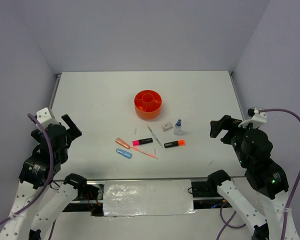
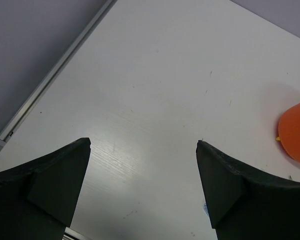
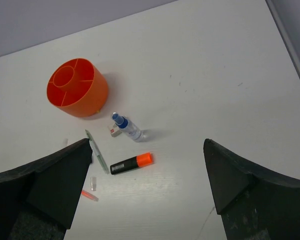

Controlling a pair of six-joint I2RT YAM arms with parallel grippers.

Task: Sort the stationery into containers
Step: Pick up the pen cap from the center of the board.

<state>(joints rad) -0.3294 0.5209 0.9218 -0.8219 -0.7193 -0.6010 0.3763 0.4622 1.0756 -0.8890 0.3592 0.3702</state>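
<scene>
The round orange container (image 1: pixel 148 104) (image 3: pixel 77 87) stands mid-table, divided round a central cup; its edge shows in the left wrist view (image 2: pixel 297 132). In front of it lie the stationery: pink-ended highlighter (image 1: pixel 142 142), orange-ended highlighter (image 1: pixel 174 144) (image 3: pixel 132 163), grey pen (image 1: pixel 154 135) (image 3: pixel 97 151), pink pen (image 1: pixel 144 153), orange capsule (image 1: pixel 122 143), blue capsule (image 1: pixel 124 153), white eraser (image 1: pixel 166 126) and blue-capped bottle (image 1: pixel 177 127) (image 3: pixel 127 128). My left gripper (image 1: pixel 69 126) (image 2: pixel 143 144) is open at the far left over bare table. My right gripper (image 1: pixel 219 127) (image 3: pixel 147 142) is open, right of the items.
A metal rail (image 2: pixel 55 75) runs along the table's left edge, another along the right (image 1: pixel 238 100). Grey walls enclose the table. A taped panel (image 1: pixel 147 197) lies between the arm bases at the near edge.
</scene>
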